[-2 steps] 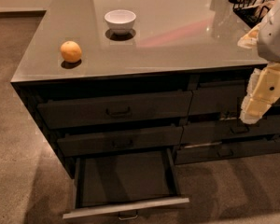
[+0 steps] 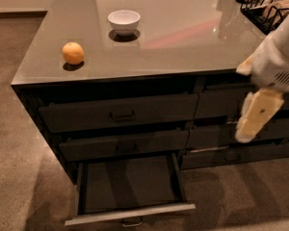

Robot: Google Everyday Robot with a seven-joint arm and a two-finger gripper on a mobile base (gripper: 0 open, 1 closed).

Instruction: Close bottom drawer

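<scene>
The bottom drawer (image 2: pixel 130 184) is the lowest of the left stack of three in the dark grey-brown cabinet. It stands pulled far out toward me and looks empty. Its slim front (image 2: pixel 101 217) faces me, with a small handle (image 2: pixel 132 222) at the centre. The two taller drawers above it are shut. My gripper (image 2: pixel 256 117), cream and white, hangs at the right in front of the right stack of drawers. It is well to the right of the open drawer and above it, touching nothing that I can see.
On the glossy countertop (image 2: pixel 183 47) sit an orange (image 2: pixel 73 53) near the left front corner and a white bowl (image 2: pixel 124 21) further back. A black wire basket (image 2: pixel 267 6) stands at the back right. Carpet surrounds the cabinet.
My gripper and arm have moved down and a little to the left. The drawer, orange and bowl have not moved.
</scene>
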